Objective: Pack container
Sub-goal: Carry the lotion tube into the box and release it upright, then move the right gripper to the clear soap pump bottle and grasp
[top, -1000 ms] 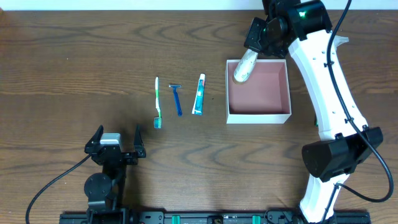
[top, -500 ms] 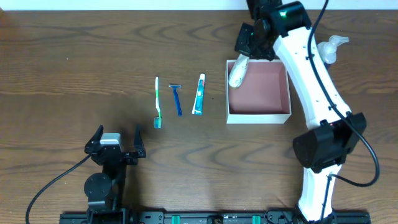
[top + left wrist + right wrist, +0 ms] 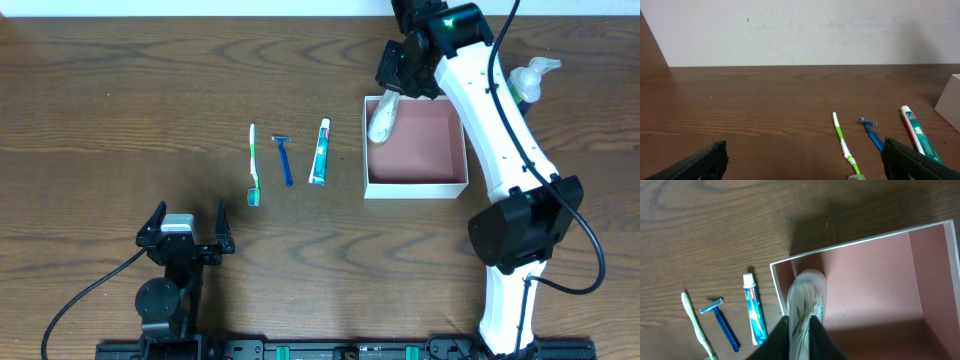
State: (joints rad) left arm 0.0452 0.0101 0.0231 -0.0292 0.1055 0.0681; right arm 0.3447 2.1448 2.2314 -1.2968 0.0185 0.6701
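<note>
The container (image 3: 415, 186) is a square white-walled box with a pink inside, right of centre on the table. My right gripper (image 3: 397, 84) is starting to open around a white tube with green leaf print (image 3: 382, 120), which is inside the container's far left corner. In the right wrist view the tube (image 3: 806, 300) sits between my fingers (image 3: 780, 337) above the pink floor (image 3: 870, 285). A green toothbrush (image 3: 253, 160), a blue razor (image 3: 285, 158) and a toothpaste tube (image 3: 319, 152) lie in a row left of the container. My left gripper (image 3: 186, 228) is open and empty near the front.
A white pump bottle (image 3: 528, 78) stands behind the container at the right, beside my right arm. The left wrist view shows the toothbrush (image 3: 842, 142), razor (image 3: 871, 134), toothpaste (image 3: 916, 137) and a container corner (image 3: 950, 100) ahead of my left gripper (image 3: 805, 160).
My right gripper has lowered the white tube into the container's far left corner. The left arm has not moved.
</note>
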